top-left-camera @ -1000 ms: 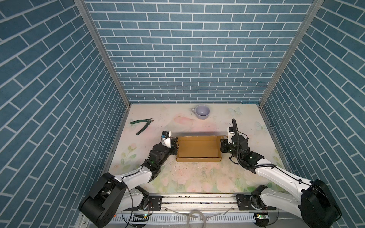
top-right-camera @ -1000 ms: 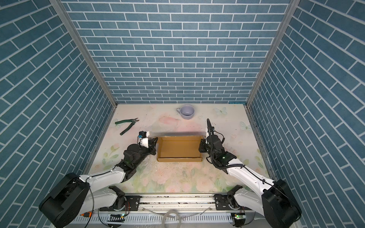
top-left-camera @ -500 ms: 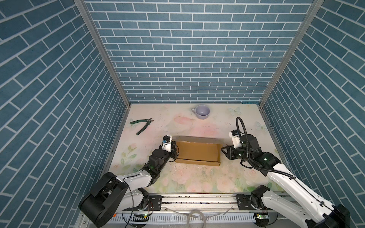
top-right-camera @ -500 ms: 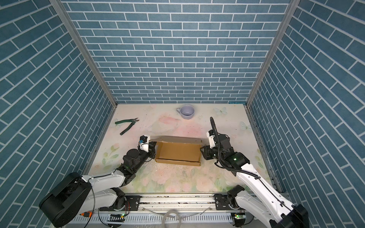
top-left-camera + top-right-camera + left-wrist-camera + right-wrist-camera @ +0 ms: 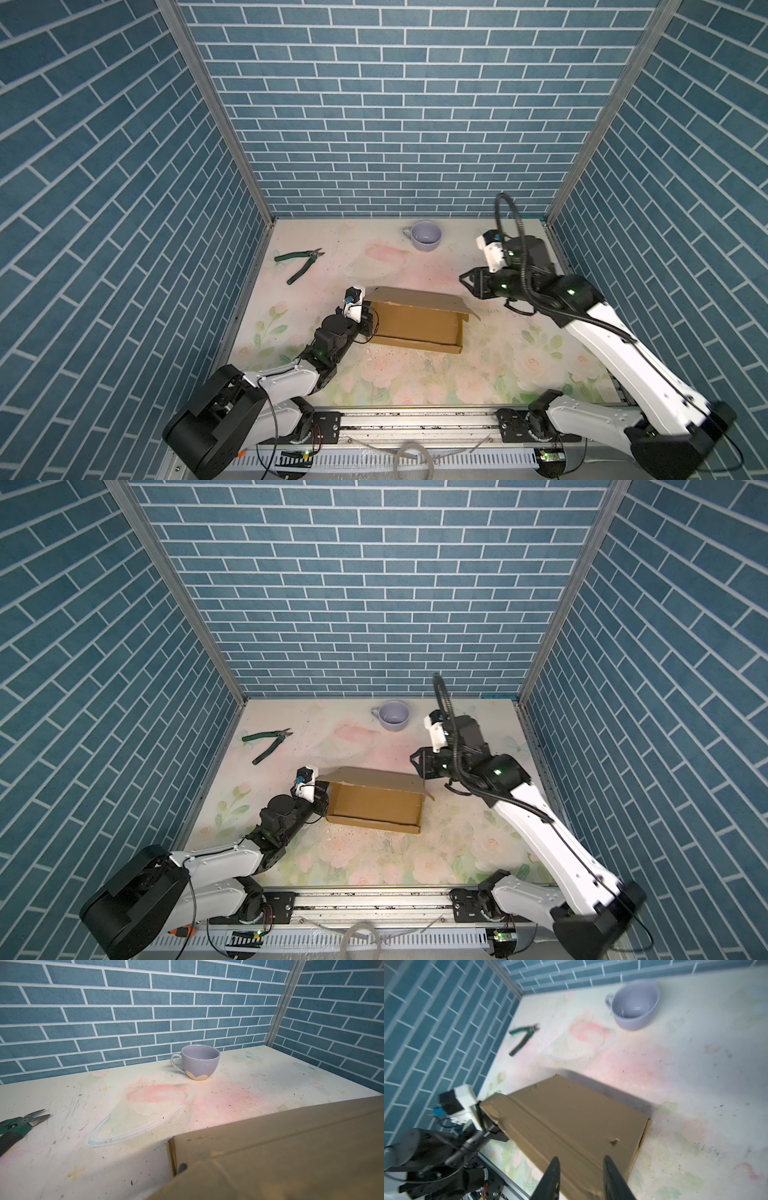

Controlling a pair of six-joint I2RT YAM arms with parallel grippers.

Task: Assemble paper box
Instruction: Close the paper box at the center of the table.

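Note:
The paper box [image 5: 415, 328] [image 5: 374, 804] is a shallow brown cardboard box lying mid-table, its long rear flap leaning over the inside. My left gripper [image 5: 367, 319] [image 5: 323, 796] is at the box's left end wall, shut on the cardboard. In the left wrist view the box [image 5: 291, 1147] covers the jaws, and only one dark fingertip [image 5: 182, 1166] peeks out. My right gripper [image 5: 464, 281] [image 5: 415, 761] hangs open above and to the right of the box's right end, apart from it. The right wrist view shows the gripper [image 5: 580, 1158] with nothing between its fingers, over the box [image 5: 571, 1115].
A lilac cup [image 5: 426, 235] [image 5: 395, 715] [image 5: 200, 1061] [image 5: 635, 1005] stands at the back of the table. Green-handled pliers [image 5: 301, 266] [image 5: 268, 744] [image 5: 16, 1126] [image 5: 523, 1039] lie at the back left. Brick-patterned walls close in three sides.
My right gripper let go of the box's right end, opened, and rose away to the back right. The box turned slightly, its right end swinging toward the front. The left gripper stayed shut.

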